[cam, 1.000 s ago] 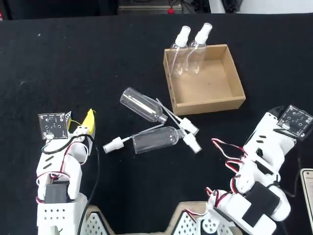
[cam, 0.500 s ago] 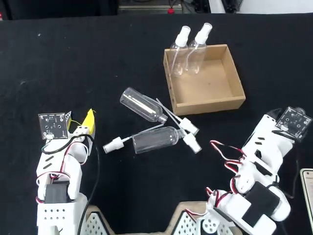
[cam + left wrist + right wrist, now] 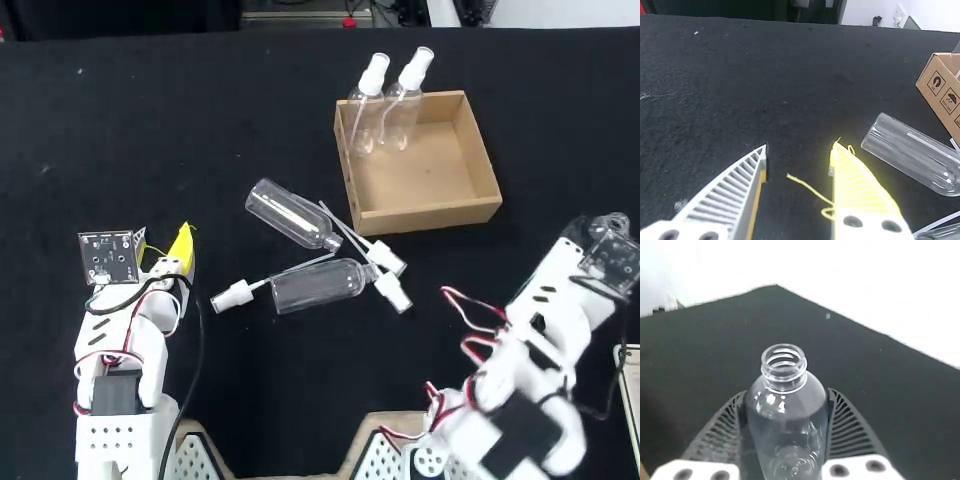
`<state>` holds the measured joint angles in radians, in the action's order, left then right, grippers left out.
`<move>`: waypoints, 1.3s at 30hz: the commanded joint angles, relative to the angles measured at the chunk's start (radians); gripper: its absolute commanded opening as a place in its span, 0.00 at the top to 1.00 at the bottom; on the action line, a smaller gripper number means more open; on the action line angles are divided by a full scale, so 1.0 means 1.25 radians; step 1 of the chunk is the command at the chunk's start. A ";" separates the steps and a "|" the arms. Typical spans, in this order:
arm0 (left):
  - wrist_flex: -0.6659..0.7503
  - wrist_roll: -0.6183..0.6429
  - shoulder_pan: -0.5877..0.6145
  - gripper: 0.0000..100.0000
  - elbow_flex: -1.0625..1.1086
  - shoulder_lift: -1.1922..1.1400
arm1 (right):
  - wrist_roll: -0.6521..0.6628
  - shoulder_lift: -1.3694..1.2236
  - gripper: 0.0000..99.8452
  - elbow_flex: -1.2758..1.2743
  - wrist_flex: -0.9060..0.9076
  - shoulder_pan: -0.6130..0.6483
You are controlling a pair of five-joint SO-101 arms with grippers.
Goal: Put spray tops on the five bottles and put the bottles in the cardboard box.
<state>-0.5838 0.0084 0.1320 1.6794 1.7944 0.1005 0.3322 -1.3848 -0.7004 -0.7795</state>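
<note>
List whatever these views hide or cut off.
- Held bottle: base cut off by the right wrist view's edge.
- Lying bottle: neck cut off by the left wrist view's edge.
- Box: mostly cut off by the same edge.
- Boxed bottles: too small in the high view to tell whether the tops are tight.

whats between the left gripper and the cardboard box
A clear bottle lying on its side, as the high view shows. The left wrist view also has it beyond the left gripper, short of the cardboard box.

Bottle (image 3: 784, 400) base out of frame
</note>
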 commanded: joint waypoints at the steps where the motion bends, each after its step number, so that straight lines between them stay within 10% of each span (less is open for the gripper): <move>1: -0.002 -0.007 -0.006 0.80 0.017 0.000 | 0.007 0.143 0.99 -0.050 -0.017 -0.010; 17: -0.187 -0.033 -0.010 0.80 -0.149 -0.028 | 0.009 0.798 0.99 0.191 1.084 0.147; 31: -0.126 -0.039 -0.117 0.80 -0.374 -0.668 | 0.002 1.093 0.98 0.190 1.299 0.654; 39: -0.126 -0.041 -0.115 0.80 -0.406 -0.735 | 0.001 1.115 0.99 0.185 1.296 0.962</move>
<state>-0.7618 -0.0299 0.0000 1.2359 0.8784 0.1051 1.7162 -1.2037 0.9214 0.3145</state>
